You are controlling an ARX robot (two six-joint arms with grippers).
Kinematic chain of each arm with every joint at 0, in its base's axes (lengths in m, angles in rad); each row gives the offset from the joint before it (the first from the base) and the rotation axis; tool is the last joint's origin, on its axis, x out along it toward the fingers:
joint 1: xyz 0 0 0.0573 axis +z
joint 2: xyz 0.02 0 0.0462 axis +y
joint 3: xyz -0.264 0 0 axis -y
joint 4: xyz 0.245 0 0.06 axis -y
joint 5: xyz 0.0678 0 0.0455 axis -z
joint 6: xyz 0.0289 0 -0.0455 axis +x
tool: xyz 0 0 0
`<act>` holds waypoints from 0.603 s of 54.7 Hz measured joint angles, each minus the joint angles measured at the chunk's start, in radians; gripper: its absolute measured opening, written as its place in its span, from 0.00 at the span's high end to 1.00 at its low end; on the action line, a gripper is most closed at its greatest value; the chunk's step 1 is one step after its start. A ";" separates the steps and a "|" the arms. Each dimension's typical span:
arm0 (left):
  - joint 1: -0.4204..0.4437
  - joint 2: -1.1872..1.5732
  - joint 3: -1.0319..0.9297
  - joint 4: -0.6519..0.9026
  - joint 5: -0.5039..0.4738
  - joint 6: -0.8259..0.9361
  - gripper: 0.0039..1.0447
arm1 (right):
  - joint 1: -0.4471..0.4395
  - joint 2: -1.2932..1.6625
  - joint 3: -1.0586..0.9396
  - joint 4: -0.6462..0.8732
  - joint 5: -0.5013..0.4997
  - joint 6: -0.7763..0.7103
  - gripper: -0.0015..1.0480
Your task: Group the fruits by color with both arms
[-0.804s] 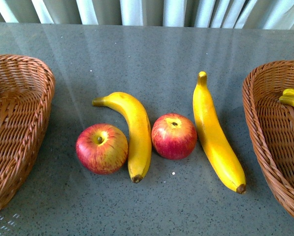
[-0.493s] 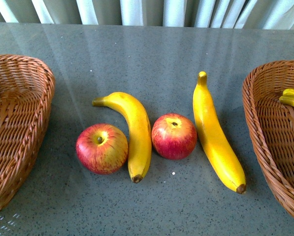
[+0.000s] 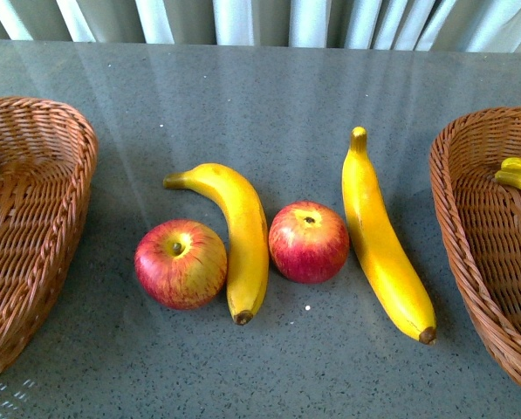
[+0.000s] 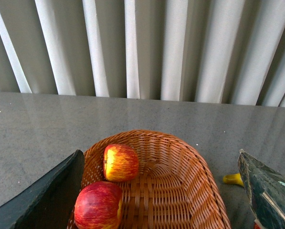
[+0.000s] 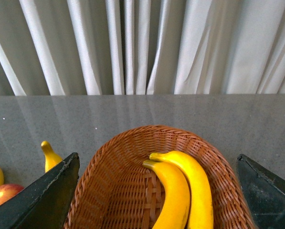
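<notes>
Gray speckled table [image 3: 269, 96] filled the front view, with a pale pleated curtain [image 3: 243, 19] along its far edge. Left basket [image 3: 33, 227], brown wicker, sat at the table's left edge, and the right basket [image 3: 483, 236] at the right edge, both cut off by the frame. Four loose fruits lay in a row on the table between the baskets. Straight banana [image 3: 382, 244] lay right of centre, stem end away from the robot and brown tip toward it. Curved banana [image 3: 243, 236] lay left of centre, stem pointing left and brown tip toward the robot. Two bananas [image 5: 185, 191] lay side by side in the right basket, seen from the right wrist. Left apple [image 3: 181, 264] sat against the curved banana's left side. Right apple [image 3: 308, 242] sat between the two loose bananas, close to both; whether it touched them was unclear. Two apples [image 4: 109, 186] lay in the left basket on one side, close together, seen from the left wrist. Left arm's fingers [image 4: 51, 195] were spread wide above the left basket, gripping nothing. Right arm's fingers [image 5: 42, 200] were likewise spread wide over the right basket, gripping nothing.
</notes>
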 joint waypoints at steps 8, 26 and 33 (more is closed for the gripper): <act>0.000 0.000 0.000 0.000 0.000 0.000 0.09 | 0.000 0.000 0.000 0.000 0.000 0.000 0.09; -0.346 0.615 0.278 -0.119 0.169 -0.042 0.09 | 0.000 0.000 0.000 0.000 0.000 0.000 0.09; -0.485 0.792 0.333 -0.002 0.076 -0.097 0.09 | 0.000 0.000 0.000 0.000 0.000 0.000 0.09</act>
